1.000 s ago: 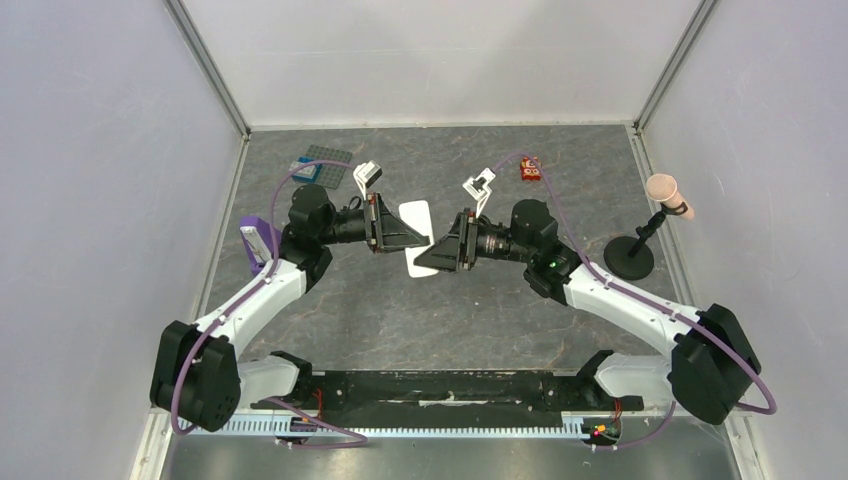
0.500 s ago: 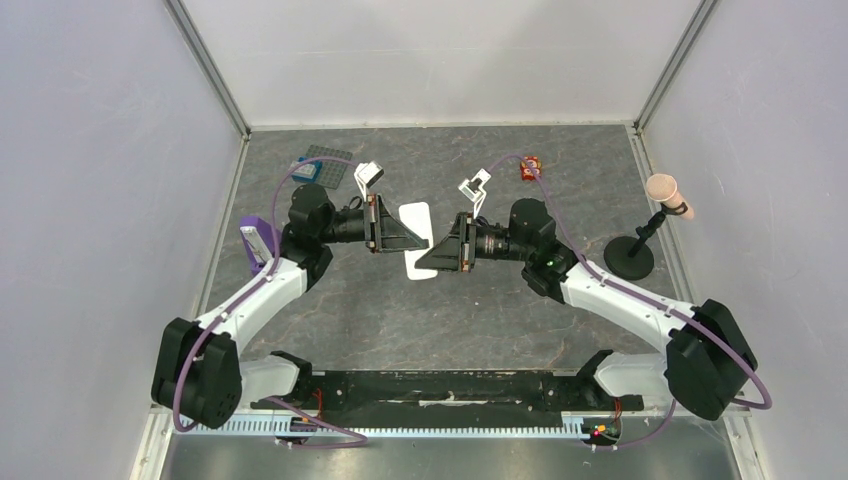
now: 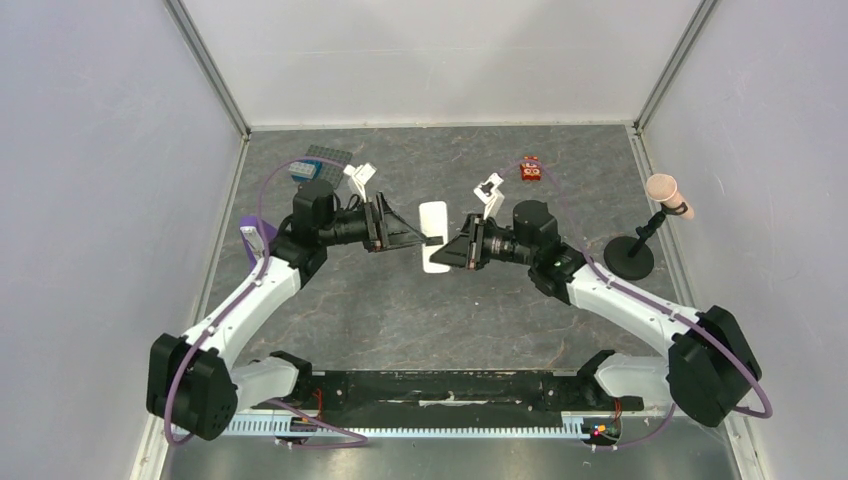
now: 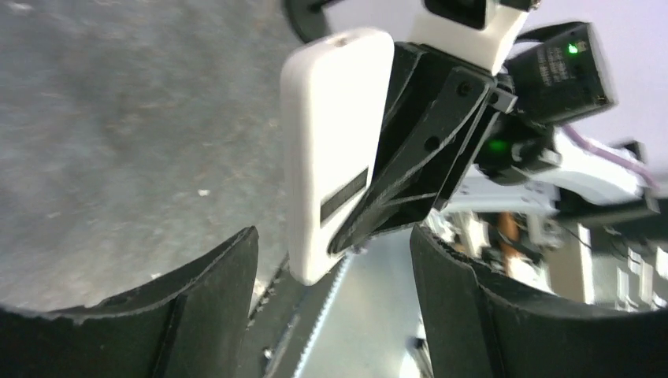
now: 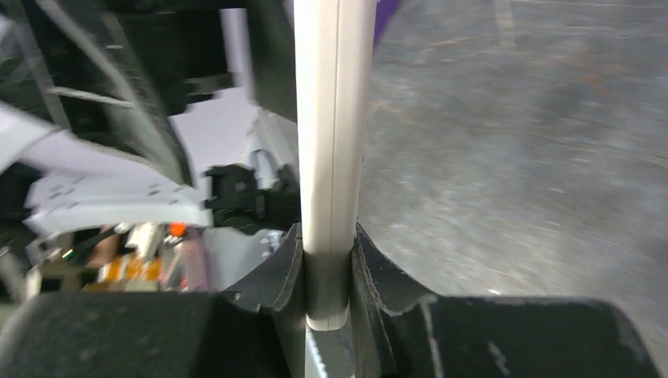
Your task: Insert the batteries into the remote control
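The white remote control (image 3: 433,238) hangs above the middle of the table, between the two arms. My right gripper (image 3: 447,253) is shut on its lower end; in the right wrist view the remote control (image 5: 331,118) stands edge-on, pinched between the dark pads (image 5: 287,264). From the left, my left gripper (image 3: 424,239) faces it with its jaws open. In the left wrist view the remote control (image 4: 327,142) shows its plain white back and a dark slot, and the fingers (image 4: 228,268) stand apart on either side without touching it. The batteries are out of view.
A purple stand with a white piece (image 3: 252,240) sits at the left edge. A grey studded plate with a blue brick (image 3: 322,160) lies at the back left, a red-orange toy block (image 3: 530,169) at the back right. A black round-based stand (image 3: 630,258) with a pink head stands at the right.
My right gripper shut on the remote control, then my left gripper opened and let it go. The remote control has shifted slightly right and now looks narrower from above.
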